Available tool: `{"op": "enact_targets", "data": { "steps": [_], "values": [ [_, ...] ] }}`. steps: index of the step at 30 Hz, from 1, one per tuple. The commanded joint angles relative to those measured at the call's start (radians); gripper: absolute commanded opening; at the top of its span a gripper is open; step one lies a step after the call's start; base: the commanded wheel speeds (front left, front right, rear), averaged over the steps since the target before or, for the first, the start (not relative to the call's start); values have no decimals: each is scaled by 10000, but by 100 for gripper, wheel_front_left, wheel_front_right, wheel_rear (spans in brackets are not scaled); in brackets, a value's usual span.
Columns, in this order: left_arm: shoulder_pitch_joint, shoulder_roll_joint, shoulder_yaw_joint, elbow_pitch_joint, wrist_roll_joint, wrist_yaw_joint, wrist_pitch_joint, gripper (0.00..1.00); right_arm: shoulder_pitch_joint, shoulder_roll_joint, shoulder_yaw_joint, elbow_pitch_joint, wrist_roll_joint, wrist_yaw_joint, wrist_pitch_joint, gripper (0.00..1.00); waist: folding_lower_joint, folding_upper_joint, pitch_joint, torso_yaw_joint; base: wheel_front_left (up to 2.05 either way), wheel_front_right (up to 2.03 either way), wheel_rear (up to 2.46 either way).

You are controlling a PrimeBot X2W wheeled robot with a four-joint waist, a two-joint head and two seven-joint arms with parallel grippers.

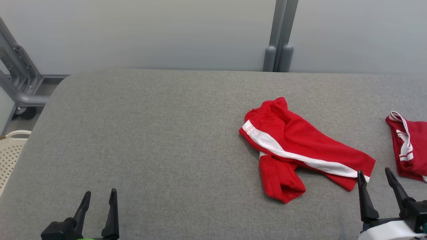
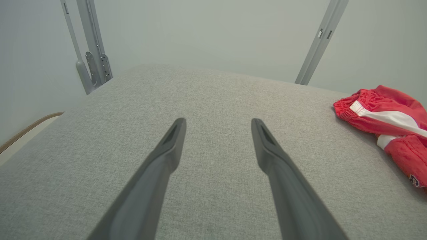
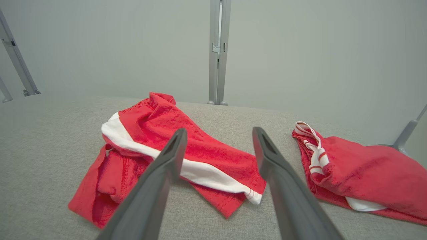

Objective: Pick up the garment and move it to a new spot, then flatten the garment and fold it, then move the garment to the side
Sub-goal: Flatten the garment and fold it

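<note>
Loosely crumpled red trousers lie just beside the spread right fingers

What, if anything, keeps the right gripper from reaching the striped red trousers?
Likely yes: the right gripper stands open just before the hem of the trousers, only bare grey surface between.

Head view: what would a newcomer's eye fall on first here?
First, the bright red trousers with a white side stripe, lying crumpled right of centre on the grey padded table. Next, a second red garment at the picture's right edge. Both grippers are open and empty: the left gripper at lower left, the right gripper beside the trousers' hem.
</note>
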Motion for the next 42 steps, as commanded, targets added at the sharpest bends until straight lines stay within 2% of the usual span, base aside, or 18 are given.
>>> {"op": "enact_targets", "data": {
  "steps": [1, 7, 20, 22, 24, 29, 36, 42],
  "values": [
    [60, -56, 99, 34, 91, -95, -49, 100, 211, 1, -74, -12, 47, -4, -39, 100, 0, 0, -91, -13, 0, 0, 0],
    [168, -303, 435, 268, 411, -571, -48, 100, 383, 96, -345, 0, -72, -4, -40, 100, 0, 0, -186, -300, 0, 0, 0],
    [-297, -837, 656, 539, 694, -1129, -48, 100, 67, 89, -247, 382, 38, -4, -37, 100, 0, 0, 157, -644, 0, 0, 0],
    [-730, -906, 419, 582, 685, -1252, -43, 100, -240, -24, -305, 609, 57, -4, -36, 100, 0, 0, 613, -676, 0, 0, 0],
    [-1709, -1059, -93, 632, 779, -1410, 128, 100, -933, -155, -441, 1133, -9, -4, -34, 100, 0, 0, 1529, -736, 0, 0, 0],
    [-3572, -1212, -1154, 936, 829, -1547, 420, 100, -2243, -215, -436, 2197, -244, -4, -34, 100, 0, 0, 2632, -937, 0, 0, 0],
    [-5546, -1202, -2492, 1796, 594, -1579, 542, 100, -3199, 64, -196, 3431, -449, -4, -35, 100, 0, 0, 3271, -1274, 0, 0, 0],
    [-6593, -1249, -3342, 2620, 231, -1582, 469, 100, -3306, 220, -146, 3474, -452, -4, -35, 100, 0, 0, 3484, -1570, 0, 0, 0]
  ]
}}
